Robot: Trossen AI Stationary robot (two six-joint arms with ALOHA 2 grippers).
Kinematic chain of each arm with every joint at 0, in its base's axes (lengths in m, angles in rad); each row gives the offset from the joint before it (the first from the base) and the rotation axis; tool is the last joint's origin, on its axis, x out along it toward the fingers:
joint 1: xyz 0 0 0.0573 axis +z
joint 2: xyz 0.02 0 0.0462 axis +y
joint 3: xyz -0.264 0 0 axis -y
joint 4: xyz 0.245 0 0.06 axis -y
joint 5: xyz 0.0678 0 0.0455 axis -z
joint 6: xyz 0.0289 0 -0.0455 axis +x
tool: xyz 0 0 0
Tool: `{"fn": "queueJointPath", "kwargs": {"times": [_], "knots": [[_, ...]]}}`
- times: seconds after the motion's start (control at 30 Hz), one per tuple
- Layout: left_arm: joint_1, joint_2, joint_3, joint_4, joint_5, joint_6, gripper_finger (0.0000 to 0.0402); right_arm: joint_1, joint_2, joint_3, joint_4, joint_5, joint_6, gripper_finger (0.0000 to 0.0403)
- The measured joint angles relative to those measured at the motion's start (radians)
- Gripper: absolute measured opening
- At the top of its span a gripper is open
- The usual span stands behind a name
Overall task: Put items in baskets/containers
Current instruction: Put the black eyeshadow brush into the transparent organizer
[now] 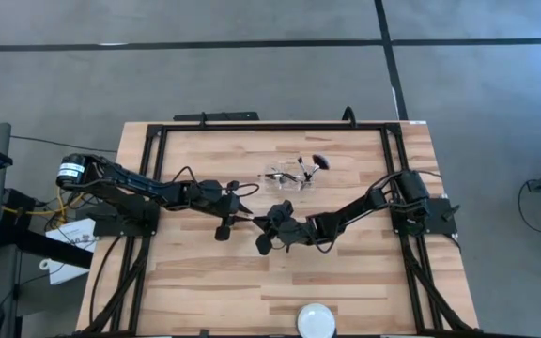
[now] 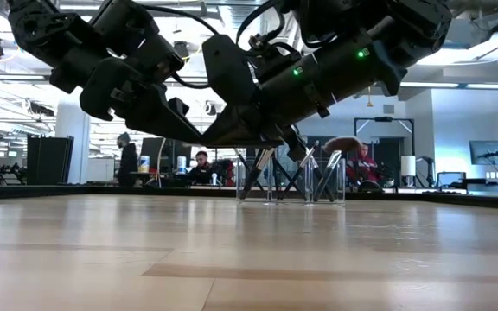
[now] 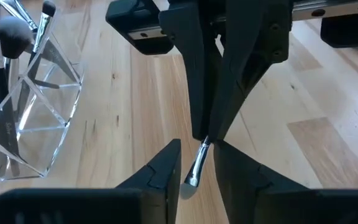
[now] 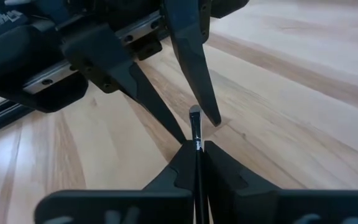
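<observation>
A slim makeup brush [image 4: 196, 134] hangs in mid-air over the middle of the table, between the two arms' fingertips, short of the clear container [image 1: 287, 177] near the far edge, where several brushes [image 2: 325, 164] already stand. The right gripper [image 4: 196, 149] is clamped on its dark handle; the left gripper [image 3: 197, 163] has its fingers apart around the pale tip end. This looks like a handover: the left fingers should close squarely on the brush before the right lets go. Only the wrist views show the brush and grips; the high view hides it, and the low view shows the arms clear of the table.
</observation>
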Motion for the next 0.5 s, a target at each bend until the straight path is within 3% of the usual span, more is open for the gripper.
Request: {"fn": "queueJointPath", "kwargs": {"times": [0.5], "knots": [[0.0, -0.002, 0.0, -0.003, 0.003, -0.001, 0.0076, 0.0, 0.0, -0.001, 0.035, 0.001, -0.023, 0.0005]]}}
